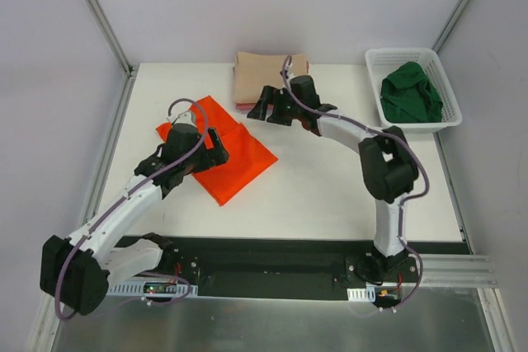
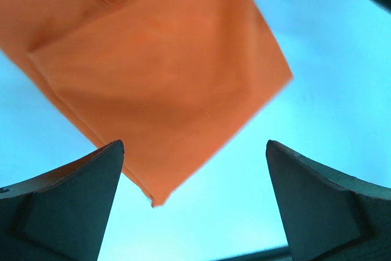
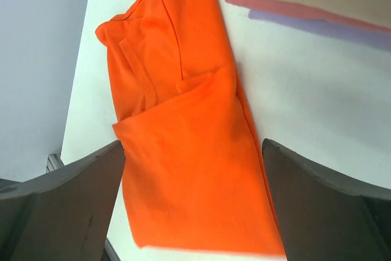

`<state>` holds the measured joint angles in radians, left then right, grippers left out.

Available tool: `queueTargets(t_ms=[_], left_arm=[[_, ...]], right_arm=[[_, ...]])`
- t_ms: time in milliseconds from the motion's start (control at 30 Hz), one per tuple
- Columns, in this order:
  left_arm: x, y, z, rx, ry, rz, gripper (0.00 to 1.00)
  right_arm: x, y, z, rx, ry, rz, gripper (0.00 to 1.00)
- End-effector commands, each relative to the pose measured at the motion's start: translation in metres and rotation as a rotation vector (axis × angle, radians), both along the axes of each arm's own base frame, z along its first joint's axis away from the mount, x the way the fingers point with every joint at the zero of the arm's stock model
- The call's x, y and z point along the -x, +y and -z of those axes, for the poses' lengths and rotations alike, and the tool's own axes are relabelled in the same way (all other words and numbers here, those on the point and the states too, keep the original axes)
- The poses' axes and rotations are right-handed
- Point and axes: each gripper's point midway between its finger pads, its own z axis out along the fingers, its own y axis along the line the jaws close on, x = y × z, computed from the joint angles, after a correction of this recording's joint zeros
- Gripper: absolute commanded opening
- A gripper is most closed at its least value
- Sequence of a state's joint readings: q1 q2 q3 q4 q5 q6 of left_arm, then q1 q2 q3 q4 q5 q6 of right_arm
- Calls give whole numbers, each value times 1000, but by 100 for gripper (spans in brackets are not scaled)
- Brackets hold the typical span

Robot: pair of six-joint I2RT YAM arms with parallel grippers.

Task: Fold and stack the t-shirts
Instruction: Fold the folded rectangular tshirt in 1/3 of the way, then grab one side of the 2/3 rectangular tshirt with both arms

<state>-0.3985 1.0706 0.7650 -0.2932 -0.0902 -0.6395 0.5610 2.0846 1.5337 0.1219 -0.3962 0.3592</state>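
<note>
Partly folded orange shirt (image 1: 235, 158) flat on the left half of the table (image 1: 330, 179). Over its near-left part, left gripper (image 1: 213, 144), jaws spread wide and gripping nothing (only cloth and tabletop between the fingers in the wrist view). Near the shirt's far corner, right gripper (image 1: 262, 106), jaws likewise spread and empty. Just behind it, a folded stack at the back edge: beige shirt (image 1: 260, 72) on top, edges of a pink shirt (image 3: 287, 9) and a lavender shirt (image 3: 330, 29) beneath. Green shirt (image 1: 411, 95) crumpled in the basket (image 1: 375, 59), far right.
</note>
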Motion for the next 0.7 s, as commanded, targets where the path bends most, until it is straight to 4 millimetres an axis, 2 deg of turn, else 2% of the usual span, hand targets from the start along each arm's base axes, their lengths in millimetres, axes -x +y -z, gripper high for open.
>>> queueTargets(t_ms=[0,100,167,233,333,467,533,667], left_arm=[[46,-38,9,-13,19,227,99],[69,-57,27,-102,48,349,99],[79,-62,43,-156,97,389,99],[83,-62,58,-210,141,407,97],[83,-58,77,-281,206,403,85],[80,-50,88,-354,239,392,77],[81,-47,94,-377,254,399,69],[80,-43,106,-423,286,400,63]], right_arm=[[33,-25,-52,-57,-112,2,96],[72,-53,-14,-2,-20,18,96],[93,-66,3,20,25,29,96],[105,-72,13,24,69,40,96],[114,-74,21,22,107,36,98],[118,-72,30,21,145,20,99],[117,-71,33,25,151,26,99],[117,-68,35,18,165,13,99]])
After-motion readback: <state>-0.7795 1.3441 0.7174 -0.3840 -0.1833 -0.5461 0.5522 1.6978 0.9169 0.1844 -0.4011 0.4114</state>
